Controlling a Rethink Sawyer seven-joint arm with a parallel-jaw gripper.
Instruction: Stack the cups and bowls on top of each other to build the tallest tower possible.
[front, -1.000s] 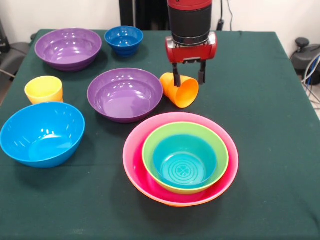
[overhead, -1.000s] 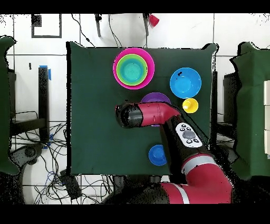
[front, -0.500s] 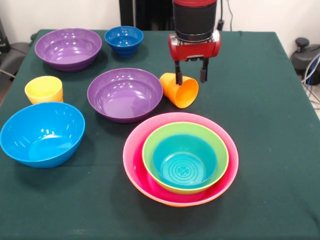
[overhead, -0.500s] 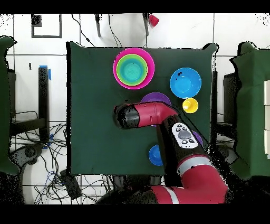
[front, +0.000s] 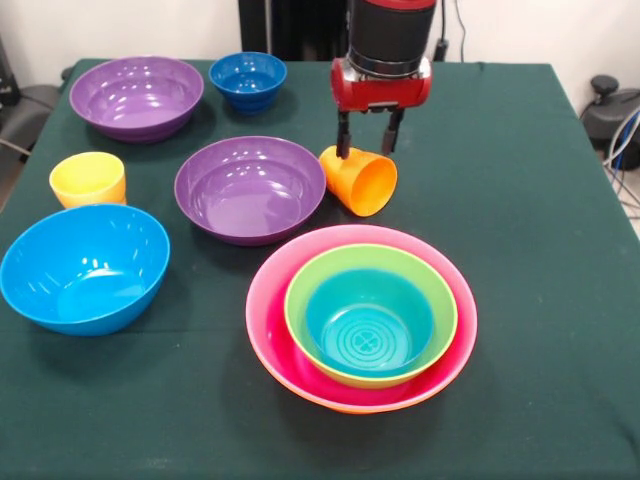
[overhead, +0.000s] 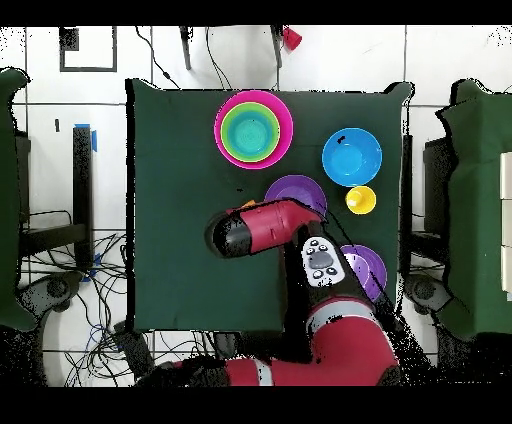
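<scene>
Our gripper (front: 364, 146) hangs spread and empty just above the tipped orange cup (front: 360, 180) (lying beside the nearer purple bowl (front: 250, 188)); we judge it could roll away if nudged. We count two cups, orange and yellow (front: 88, 178), and seven visible bowls, three nested in the tower (front: 361, 317).

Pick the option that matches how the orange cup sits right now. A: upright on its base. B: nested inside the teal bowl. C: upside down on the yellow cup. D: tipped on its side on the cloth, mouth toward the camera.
D: the orange cup lies tipped on the green tablecloth beside the nearer purple bowl, its open mouth facing the front camera, with the open end effector just above its base.
</scene>
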